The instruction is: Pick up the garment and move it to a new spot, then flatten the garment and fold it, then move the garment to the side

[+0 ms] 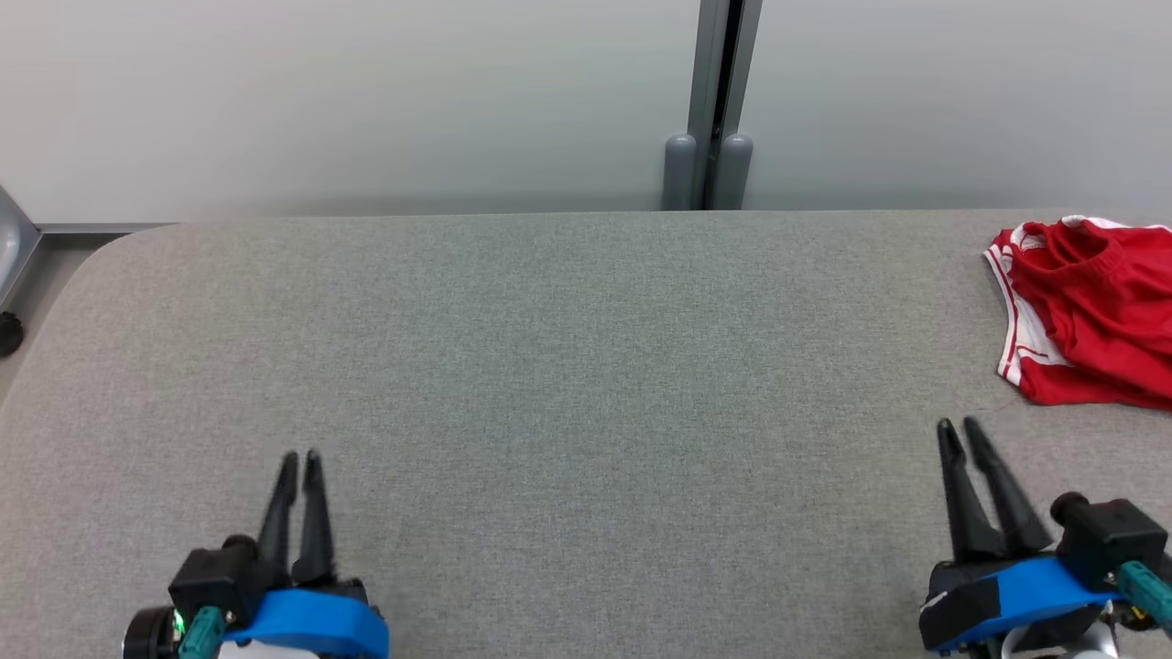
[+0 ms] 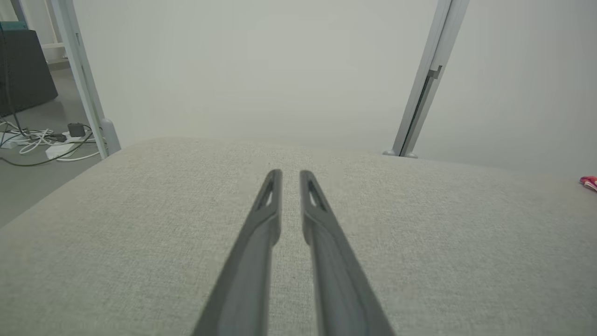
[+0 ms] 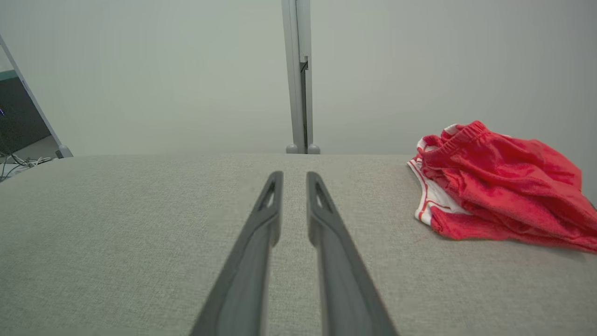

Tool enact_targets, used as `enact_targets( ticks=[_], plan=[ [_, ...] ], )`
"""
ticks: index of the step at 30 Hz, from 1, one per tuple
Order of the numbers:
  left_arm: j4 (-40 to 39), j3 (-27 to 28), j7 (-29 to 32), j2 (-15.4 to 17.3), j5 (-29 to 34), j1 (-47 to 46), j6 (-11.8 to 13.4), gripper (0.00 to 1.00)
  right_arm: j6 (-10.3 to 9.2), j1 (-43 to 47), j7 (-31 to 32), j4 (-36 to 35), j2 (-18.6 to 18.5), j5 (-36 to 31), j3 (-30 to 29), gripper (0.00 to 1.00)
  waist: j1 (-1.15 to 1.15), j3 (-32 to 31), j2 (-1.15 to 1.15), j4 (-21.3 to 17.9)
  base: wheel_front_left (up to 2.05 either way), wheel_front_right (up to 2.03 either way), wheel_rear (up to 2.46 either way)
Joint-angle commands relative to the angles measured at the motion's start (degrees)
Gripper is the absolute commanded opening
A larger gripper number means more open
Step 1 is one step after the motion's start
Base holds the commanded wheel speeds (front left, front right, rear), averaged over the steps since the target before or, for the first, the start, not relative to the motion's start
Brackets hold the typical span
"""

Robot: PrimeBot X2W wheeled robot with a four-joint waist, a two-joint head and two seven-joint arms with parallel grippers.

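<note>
The garment (image 1: 1090, 311) is a crumpled pair of red shorts with white trim, lying at the far right of the grey fabric table (image 1: 586, 366), partly cut off by the head view's right edge. My right gripper (image 1: 957, 423) is moving well above the table just in front and to the left of it, fingers a narrow gap apart and holding nothing. In the right wrist view the garment (image 3: 499, 182) lies ahead and to the right of that gripper (image 3: 294, 175). My left gripper (image 1: 300, 455) is far off at the near left, also narrowly open and empty (image 2: 290, 173). A red sliver of the garment (image 2: 588, 182) shows at the left wrist view's right edge.
A grey post (image 1: 710, 174) stands against the pale wall behind the table's far edge. The table's far left corner (image 1: 119, 247) is rounded, with floor beyond it. Cables and a power strip (image 2: 37, 140) lie on the floor to the left.
</note>
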Motion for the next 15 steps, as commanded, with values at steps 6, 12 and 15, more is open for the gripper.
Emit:
enact_targets(
  ticks=[6,12,15],
  plan=[
    [0.8,1.0,2.1,0.0,-5.6,-0.3,-0.3,0.00,0.00,-0.3,1.1,1.4,0.0,5.9,-0.3,0.00,0.00,-0.1,0.00,-0.1,0.00,0.00,0.00],
    [0.3,1.5,3.6,0.0,-12.2,-0.4,-0.7,0.00,0.00,-0.7,2.1,2.0,0.0,12.7,-0.5,0.00,0.00,-0.3,0.00,-0.2,0.00,0.00,0.00],
    [0.1,1.6,4.3,0.0,-15.3,-0.5,-0.9,0.00,0.00,-0.8,2.6,2.3,0.0,15.9,-0.5,0.00,0.00,-0.4,0.00,-0.3,0.00,0.00,0.00]
  ],
)
